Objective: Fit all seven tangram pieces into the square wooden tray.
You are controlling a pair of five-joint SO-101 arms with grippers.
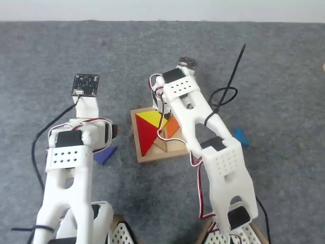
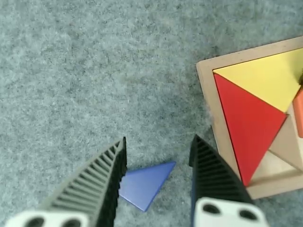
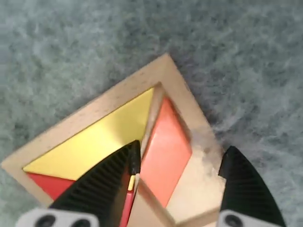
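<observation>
Ribbed fingers [image 2: 106, 170] of the left tool [image 2: 159, 139] stand spread and empty, one on each side of the blue triangle [image 2: 144, 184], which lies flat on the grey counter [image 2: 71, 71]. In the high view, this triangle sits at centre left of the frame, just left of the tray [image 1: 152, 156].

The right tool's work on the orange piece looks like the step in hand; picking up that triangle can come later. The piece is thin, so the tool should come straight down until its tips meet the cloth. It should then close across the long edge and the opposite corner; slanted sides could let the piece squirt out. A slow squeeze would show whether it slips.

The right tool [image 3: 183, 149] is also open and holds nothing. It hangs low over the tray with the orange piece [image 3: 165, 151] between its fingers. Whether that piece lies fully flat cannot be told. A yellow triangle [image 3: 104, 137] and a red triangle [image 3: 47, 184] already fill the tray's left part, and bare wood shows beside the orange piece.

The main obstacle is the right arm, which stretches across the tray in the middle of the high view. Carrying the blue triangle in now would risk a knock, so the left arm had better wait for room.

Another blue piece [image 1: 241, 136] lies right of centre, apart from the tray. A black cable [image 1: 228, 89] loops at upper right.
</observation>
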